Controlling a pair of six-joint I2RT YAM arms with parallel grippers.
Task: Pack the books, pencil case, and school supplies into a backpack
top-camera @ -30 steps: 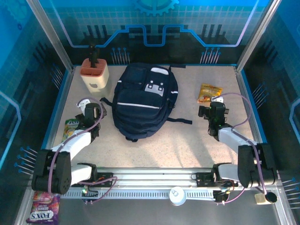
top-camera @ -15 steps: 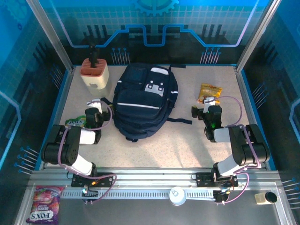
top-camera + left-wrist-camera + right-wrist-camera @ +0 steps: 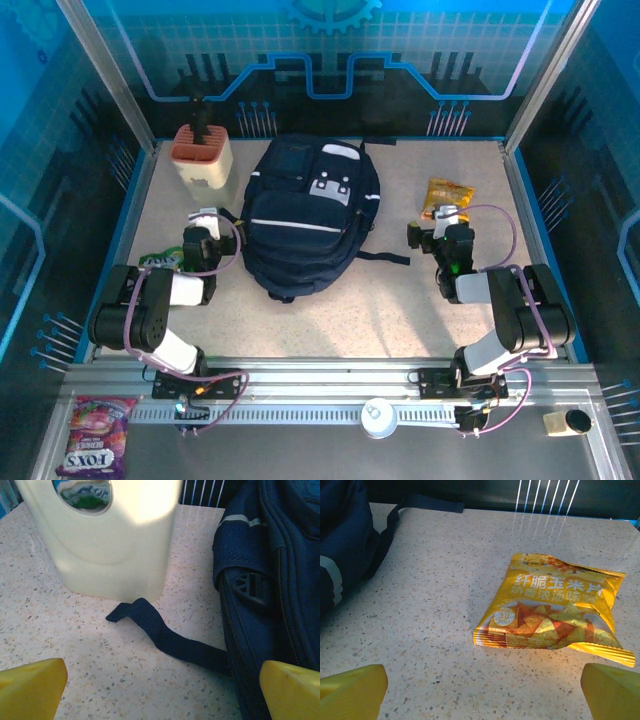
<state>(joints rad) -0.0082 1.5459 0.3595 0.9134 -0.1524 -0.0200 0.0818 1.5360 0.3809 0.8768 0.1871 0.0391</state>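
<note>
Lower left, off the table (image 3: pixel 350 300), lies one purple snack packet (image 3: pixel 92 447). Above it, one green snack packet (image 3: pixel 158 260) peeks out near the table's left edge. My left pincer (image 3: pixel 204 224) gapes wide and empty; a loose strap (image 3: pixel 165 637) lies between it and the one beige holder (image 3: pixel 203 165). My right pincer (image 3: pixel 441 224) is equally spread and empty, with one yellow-orange snack packet (image 3: pixel 545 612) just ahead. The one backpack (image 3: pixel 305 215) lies flat at centre frame, between both pincers. Since half a second ago, both pincers have barely moved; the things lie as before.
</note>
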